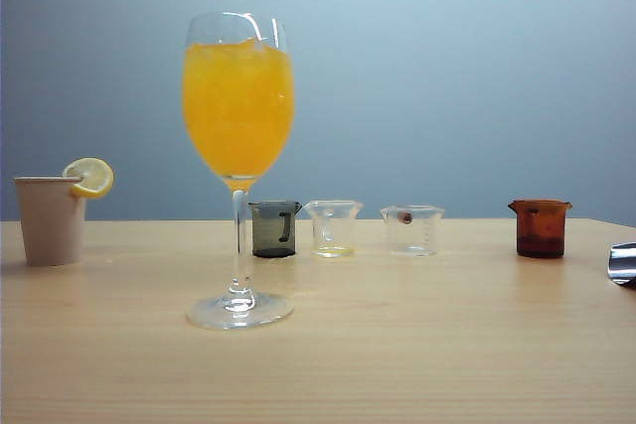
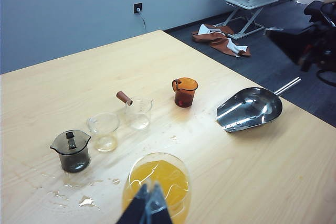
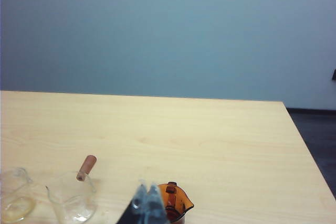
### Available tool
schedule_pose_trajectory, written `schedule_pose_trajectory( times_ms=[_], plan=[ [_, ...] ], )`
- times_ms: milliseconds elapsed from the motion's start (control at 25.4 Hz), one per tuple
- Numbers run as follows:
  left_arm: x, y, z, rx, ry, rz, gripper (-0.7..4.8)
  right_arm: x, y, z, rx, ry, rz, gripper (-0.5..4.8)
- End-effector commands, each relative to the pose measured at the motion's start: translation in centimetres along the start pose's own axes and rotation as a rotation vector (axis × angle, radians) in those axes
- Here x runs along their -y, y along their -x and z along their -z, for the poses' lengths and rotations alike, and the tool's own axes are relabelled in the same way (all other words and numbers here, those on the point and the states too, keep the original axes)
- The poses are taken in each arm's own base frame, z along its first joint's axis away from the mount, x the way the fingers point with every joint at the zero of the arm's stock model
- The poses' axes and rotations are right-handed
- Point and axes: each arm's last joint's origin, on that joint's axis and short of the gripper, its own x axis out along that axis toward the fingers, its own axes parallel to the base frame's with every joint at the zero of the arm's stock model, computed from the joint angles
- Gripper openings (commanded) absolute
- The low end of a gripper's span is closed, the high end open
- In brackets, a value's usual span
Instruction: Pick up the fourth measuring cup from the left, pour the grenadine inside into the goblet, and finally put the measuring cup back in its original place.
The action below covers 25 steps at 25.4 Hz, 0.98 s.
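Desk: we see a pale wooden top against a blue-grey wall, four small cups in a row.
Goblet: it stands upright in front of the row, filled with orange drink.
Red-brown cup: we find it fourth from the left, upright on the desk, well apart from the goblet, dark red liquid inside.
Other cups: a smoky grey cup, then two clear cups.
Left end effector: our wrist view shows its fingers pressed together, empty, above the goblet's rim.
Right end effector: fingers together, holding nothing, well above the desk.
Edges: paper cup with lemon slice far left; metal scoop at right.
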Motion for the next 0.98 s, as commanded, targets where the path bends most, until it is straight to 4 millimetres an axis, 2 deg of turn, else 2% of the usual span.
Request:
schedule_pose_trajectory(
  times_ms=[39,276,630,984],
  plan=[
    [0.1,0.1,-0.3,0.013,-0.008,0.003,-0.06,0.1,-1.4,1.2,0.063,0.002,0.024,-0.02],
    [0.1,0.1,-0.3,0.013,-0.008,0.003,-0.06,0.3,-2.8,4.3,0.025,0.000,0.026,-0.02],
    [0.0,0.1,-0.3,0.013,-0.007,0.003,-0.06,0.3,-5.5,7.6,-0.045,-0.002,0.021,-0.02],
    [0.1,0.1,-0.3,0.013,0.003,0.005,-0.06,0.3,-8.2,12.3,-0.108,-0.033,0.010,-0.01]
  ],
)
